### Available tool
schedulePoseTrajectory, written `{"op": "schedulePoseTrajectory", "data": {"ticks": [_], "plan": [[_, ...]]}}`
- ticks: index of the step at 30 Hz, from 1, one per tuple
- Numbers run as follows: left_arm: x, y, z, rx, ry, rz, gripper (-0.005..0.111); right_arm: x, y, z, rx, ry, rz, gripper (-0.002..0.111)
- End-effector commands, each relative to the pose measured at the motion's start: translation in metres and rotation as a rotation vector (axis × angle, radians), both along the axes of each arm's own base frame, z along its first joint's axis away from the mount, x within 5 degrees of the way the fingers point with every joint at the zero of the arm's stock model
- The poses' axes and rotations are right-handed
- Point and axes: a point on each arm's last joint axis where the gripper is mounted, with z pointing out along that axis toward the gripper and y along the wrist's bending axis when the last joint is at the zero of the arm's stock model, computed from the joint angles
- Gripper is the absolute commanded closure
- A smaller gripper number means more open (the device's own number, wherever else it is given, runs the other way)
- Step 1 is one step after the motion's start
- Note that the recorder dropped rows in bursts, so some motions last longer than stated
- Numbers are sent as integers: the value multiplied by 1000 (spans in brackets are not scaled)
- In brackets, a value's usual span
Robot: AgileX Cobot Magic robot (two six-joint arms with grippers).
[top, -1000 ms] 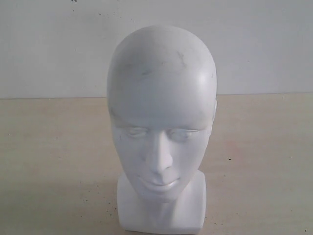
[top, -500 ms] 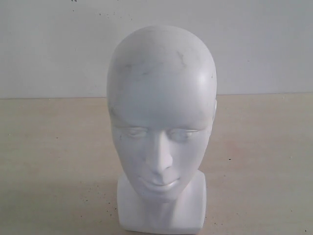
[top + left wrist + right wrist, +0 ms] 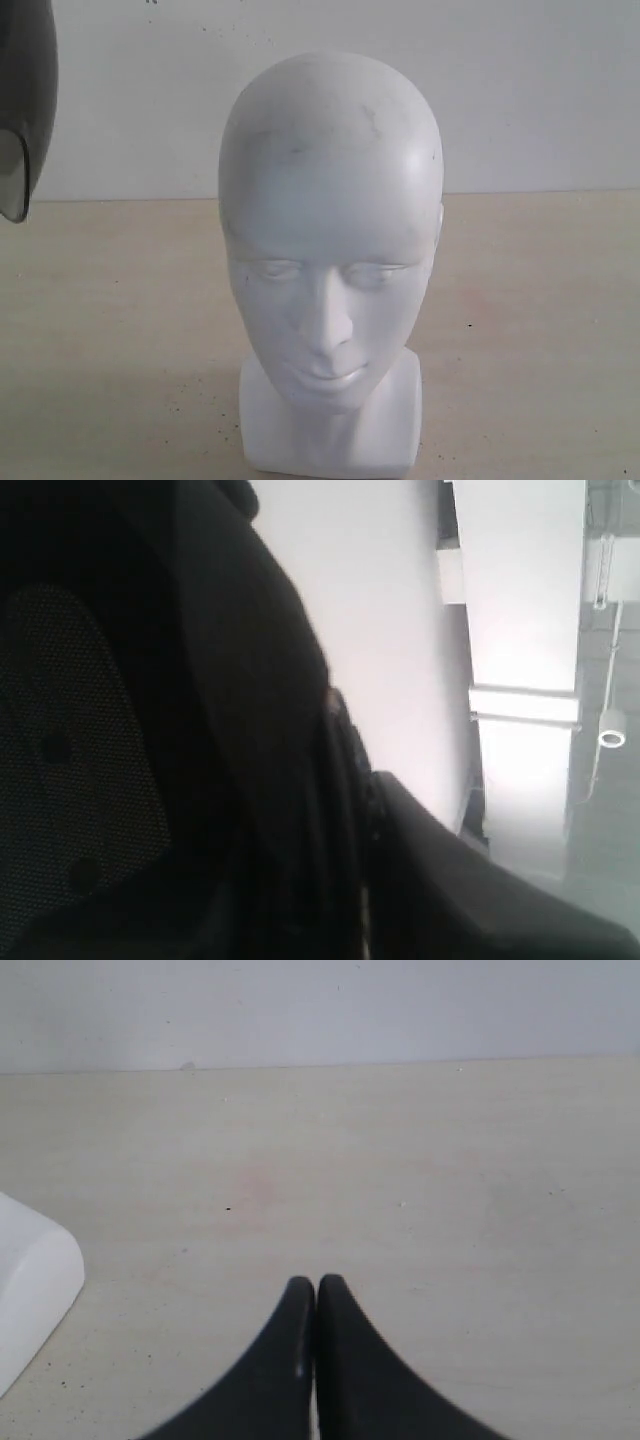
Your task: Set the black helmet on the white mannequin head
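The white mannequin head stands upright on its blocky neck base in the middle of the exterior view, facing the camera. A smoky visor edge of the black helmet hangs in the air at the top left, apart from the head. In the left wrist view the helmet fills most of the picture, showing its dark mesh lining. My left gripper is shut on the helmet's rim, with one finger outside the shell and the other hidden. My right gripper is shut and empty, held back to the right of the head, out of the exterior view.
The pale wooden table stretches to both sides of the head, with a white wall behind it. The left wrist view looks past the helmet at white walls and a ceiling fixture.
The helmet's visor has come into the exterior view at the top left; it was out of view before. The mannequin head has not moved.
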Motion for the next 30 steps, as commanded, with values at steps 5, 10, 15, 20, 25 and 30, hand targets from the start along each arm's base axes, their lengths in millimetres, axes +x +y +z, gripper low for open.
{"op": "schedulePoseTrajectory", "data": {"ticks": [5,10,15,20,25,30], "plan": [[-18,8,27,-264,-80,-374,102,0,0,1,-2,-16,0,108],[-20,2,52,-242,-136,-481,102,0,0,1,-2,-16,0,108],[9,-19,50,-249,9,-644,102,0,0,1,-2,-16,0,108],[24,-34,57,-194,36,-680,102,0,0,1,-2,-16,0,108],[29,-45,82,-137,-12,-750,102,0,0,1,-2,-16,0,108],[27,-46,92,-123,-47,-753,102,1,0,6,42,-71,-9,108]]}}
